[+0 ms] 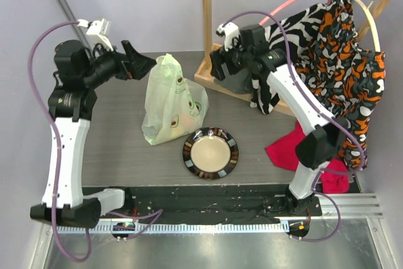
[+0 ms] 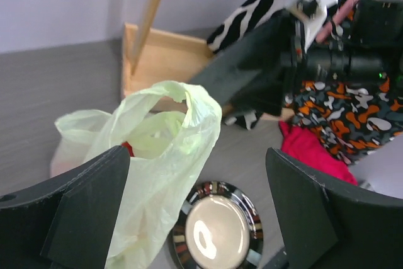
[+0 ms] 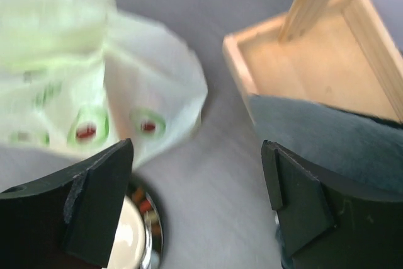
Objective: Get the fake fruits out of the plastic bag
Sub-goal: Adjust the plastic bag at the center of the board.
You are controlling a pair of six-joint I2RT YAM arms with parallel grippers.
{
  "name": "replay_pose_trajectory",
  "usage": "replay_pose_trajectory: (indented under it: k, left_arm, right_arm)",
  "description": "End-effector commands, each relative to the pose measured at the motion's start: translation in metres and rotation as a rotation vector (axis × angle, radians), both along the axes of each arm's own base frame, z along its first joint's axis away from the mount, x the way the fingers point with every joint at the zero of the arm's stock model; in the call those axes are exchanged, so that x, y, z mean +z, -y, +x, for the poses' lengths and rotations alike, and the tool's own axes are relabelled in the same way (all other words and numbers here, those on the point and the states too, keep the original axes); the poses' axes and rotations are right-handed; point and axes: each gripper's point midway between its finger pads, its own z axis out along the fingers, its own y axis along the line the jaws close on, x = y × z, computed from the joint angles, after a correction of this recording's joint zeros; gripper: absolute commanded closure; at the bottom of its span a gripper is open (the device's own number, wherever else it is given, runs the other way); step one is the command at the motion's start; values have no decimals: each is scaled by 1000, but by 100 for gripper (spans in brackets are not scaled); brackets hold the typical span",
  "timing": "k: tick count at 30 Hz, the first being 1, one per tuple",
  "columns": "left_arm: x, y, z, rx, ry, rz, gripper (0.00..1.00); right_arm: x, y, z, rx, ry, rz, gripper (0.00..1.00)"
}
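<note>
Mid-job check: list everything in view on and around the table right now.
plastic bag: one, pale green, upright mid-table
fake fruits: count hidden, one red patch shows, inside the bag
plate: one, cream with dark patterned rim, empty, in front of the bag
red cloth: one, red, table's right side
wooden rack: one, pale wood, back right
garments: two, zebra and orange-black prints, hanging on the rack
left gripper: open, by the bag's top
right gripper: open, near the rack base

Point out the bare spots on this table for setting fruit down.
Widest bare table lies left of the plastic bag and plate, toward the left arm. A narrower strip runs between plate and red cloth. Crowded: far right, around the wooden rack base and hanging clothes.
</note>
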Motion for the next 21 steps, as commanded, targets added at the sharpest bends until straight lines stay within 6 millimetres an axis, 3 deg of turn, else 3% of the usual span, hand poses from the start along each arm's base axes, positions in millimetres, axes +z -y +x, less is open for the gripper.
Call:
replay_pose_trajectory:
  k: [1,4,8,10,13,15,16,17,18,20,21]
  left_arm:
    - [-5,22,5,-125,-109,-106,6]
    - [-8,37,14,-194,-139,-163,5]
    - [-24,53,42,-223,-177,-182,5]
    - [-27,65,44,-257,-198,-185,5]
    - [-46,84,53,-289,-265,-188,9]
    - [-58,89,61,-283,-297,-176,26]
    - [-60,88,63,-273,-301,-170,43]
    - [-61,82,62,-246,-314,-148,88]
    - [-54,70,56,-216,-274,-104,100]
    - [-64,36,43,-138,-313,-87,100]
    - [-52,23,22,-131,-259,-61,100]
  right_arm:
    - [46,-26,40,-46,84,166,10]
    - [31,-43,44,-16,57,175,11]
    - [14,-56,35,9,21,168,11]
    - [9,-54,32,4,14,158,11]
    - [5,-50,34,-20,21,138,11]
    - [4,-48,38,-29,33,128,10]
    - [2,-49,41,-30,33,123,10]
    - [0,-50,41,-27,30,121,9]
    - [-2,-52,42,-10,33,113,9]
    - [-12,-59,36,52,4,108,8]
    - [-14,-63,34,82,6,99,8]
